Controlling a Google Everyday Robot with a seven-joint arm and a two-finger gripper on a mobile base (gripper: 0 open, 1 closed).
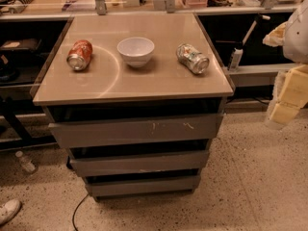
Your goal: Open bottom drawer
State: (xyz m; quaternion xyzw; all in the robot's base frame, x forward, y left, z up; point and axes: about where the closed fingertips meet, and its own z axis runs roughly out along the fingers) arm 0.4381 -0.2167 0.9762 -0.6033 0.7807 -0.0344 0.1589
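Note:
The cabinet has three grey handle-less drawer fronts stacked under its top. The bottom drawer (143, 186) is the narrowest and lowest front, plain grey, just above the floor, with a dark gap above it. It sits about flush with the fronts above and no tray interior shows. Above it are the mid-sized front (139, 163) and the widest front with pale scratches (137, 129). My gripper (285, 96) is at the right edge of the view, pale and yellowish, higher than the top drawer, well right of the cabinet and apart from it.
On the cabinet top (159, 83) lie an orange can on its side (80, 55), a white bowl (136, 50) and a crumpled silver can. On the speckled floor are a small bottle (25, 161), a white shoe (8, 210) and a black cable (77, 211).

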